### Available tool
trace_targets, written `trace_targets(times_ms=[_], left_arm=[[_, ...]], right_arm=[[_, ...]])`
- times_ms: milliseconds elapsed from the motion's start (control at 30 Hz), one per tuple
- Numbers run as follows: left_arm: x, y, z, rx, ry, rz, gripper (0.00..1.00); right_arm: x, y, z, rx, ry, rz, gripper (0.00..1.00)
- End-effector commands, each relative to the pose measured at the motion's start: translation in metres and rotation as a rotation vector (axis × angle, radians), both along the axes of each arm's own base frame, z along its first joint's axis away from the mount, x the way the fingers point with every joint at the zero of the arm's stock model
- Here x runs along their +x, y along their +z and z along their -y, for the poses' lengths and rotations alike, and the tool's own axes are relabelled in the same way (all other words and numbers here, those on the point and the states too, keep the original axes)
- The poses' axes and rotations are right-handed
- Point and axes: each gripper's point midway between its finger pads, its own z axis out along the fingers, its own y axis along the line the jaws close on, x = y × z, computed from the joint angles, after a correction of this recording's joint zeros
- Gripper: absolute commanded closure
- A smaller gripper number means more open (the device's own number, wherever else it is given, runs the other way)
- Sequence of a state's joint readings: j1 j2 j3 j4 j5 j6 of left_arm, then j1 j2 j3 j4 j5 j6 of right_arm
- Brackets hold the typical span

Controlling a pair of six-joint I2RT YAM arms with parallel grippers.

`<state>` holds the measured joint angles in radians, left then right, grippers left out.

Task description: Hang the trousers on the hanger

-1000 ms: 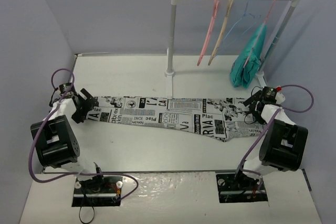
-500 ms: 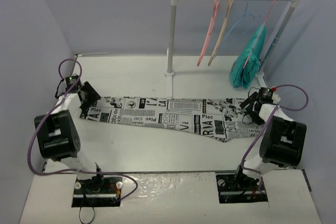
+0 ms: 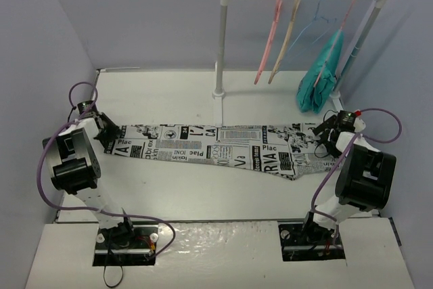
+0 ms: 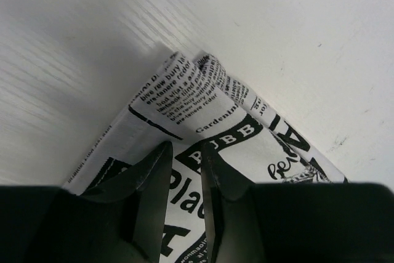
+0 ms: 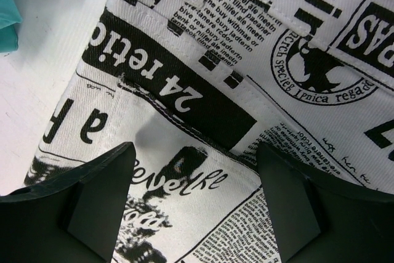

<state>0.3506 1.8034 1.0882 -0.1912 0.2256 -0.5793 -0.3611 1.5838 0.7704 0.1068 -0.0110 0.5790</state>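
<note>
The trousers, white with black newspaper print, lie flat across the table from left to right. My left gripper is down on their left end. In the left wrist view its jaws stand close together with printed cloth between them, and the hem is rucked into folds just ahead. My right gripper hovers over the waist end at the right. There its jaws stand wide apart above the waistband and hold nothing. The pink hanger hangs on the rail at the back.
A white rack stands at the back, its rail also carrying a tan hanger, a thin blue wire hanger and a teal garment. The teal cloth lies close to my right gripper. Walls close in left and right.
My left gripper has dropped onto the trousers' left end and its jaws have closed from wide to narrow. The cloth there has bunched a little. The right gripper has barely shifted.
</note>
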Motion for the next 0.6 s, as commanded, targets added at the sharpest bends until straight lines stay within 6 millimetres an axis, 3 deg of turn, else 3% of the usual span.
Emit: trace_targets(times_ms=[0, 100, 167, 267, 367, 467, 567], left_arm=[[-0.021, -0.021, -0.024, 0.037, 0.046, -0.091, 0.78], [-0.019, -0.016, -0.024, 0.033, 0.047, -0.077, 0.79], [-0.012, -0.002, -0.023, 0.035, 0.040, -0.036, 0.77], [0.002, 0.031, -0.022, 0.043, 0.029, 0.067, 0.64], [0.006, 0.056, -0.024, 0.065, 0.029, 0.133, 0.52], [0.000, 0.077, -0.029, 0.122, 0.032, 0.146, 0.39], [-0.018, 0.084, -0.042, 0.201, 0.074, 0.095, 0.29]], right_arm=[[-0.038, -0.042, 0.000, 0.032, -0.051, -0.159, 0.22], [-0.030, -0.028, -0.003, 0.018, -0.032, -0.127, 0.22], [-0.022, -0.013, -0.005, -0.013, -0.015, -0.100, 0.21], [-0.013, 0.016, -0.011, -0.080, 0.008, -0.051, 0.20], [-0.017, 0.029, -0.021, -0.095, 0.035, -0.059, 0.15], [-0.019, 0.047, -0.032, -0.109, 0.076, -0.033, 0.06], [-0.024, 0.066, -0.037, -0.124, 0.106, 0.005, 0.01]])
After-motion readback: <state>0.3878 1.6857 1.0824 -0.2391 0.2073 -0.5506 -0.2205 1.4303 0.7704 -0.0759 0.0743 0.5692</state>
